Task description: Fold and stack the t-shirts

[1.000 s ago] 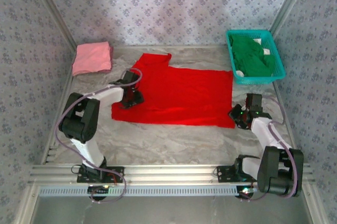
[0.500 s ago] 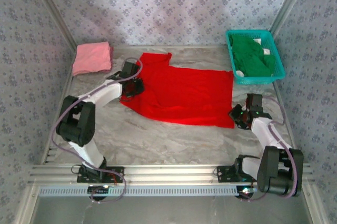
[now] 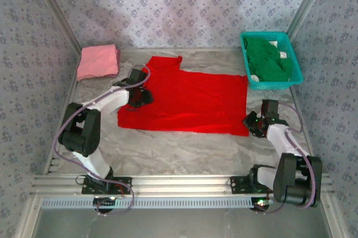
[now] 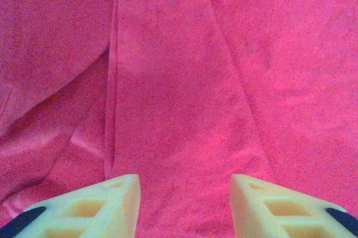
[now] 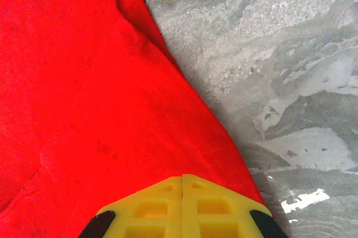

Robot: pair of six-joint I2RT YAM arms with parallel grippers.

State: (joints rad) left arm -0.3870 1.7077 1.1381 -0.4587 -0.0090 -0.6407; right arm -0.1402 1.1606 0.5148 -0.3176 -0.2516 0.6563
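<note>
Top external view: the red shirt [image 3: 196,101] lies spread flat on the surface [image 3: 179,154] between the two claws. Half a second ago its corner near the left claw [image 3: 142,95] was drawn inward and bunched. Now that corner has dropped back out flat, just in front of the claw, and the claw has let go. The right claw [image 3: 251,123] sits at the shirt's opposite near corner. The pink shirt [image 3: 98,61] lies folded beyond the left claw. The green shirt [image 3: 268,59] sits in the basket [image 3: 274,85] beyond the right claw.

Left wrist view: the left claw [image 4: 184,204] stands moderately wide and empty, with creased red shirt [image 4: 179,81] directly beneath and ahead.

Right wrist view: the right claw [image 5: 182,193] is closed, fingertips together over the red shirt's [image 5: 84,81] edge. Whether cloth is pinched cannot be told. Bare surface [image 5: 279,81] lies to its right.

This release probably means the red shirt was being straightened, not folded, so folding is yet to begin.
</note>
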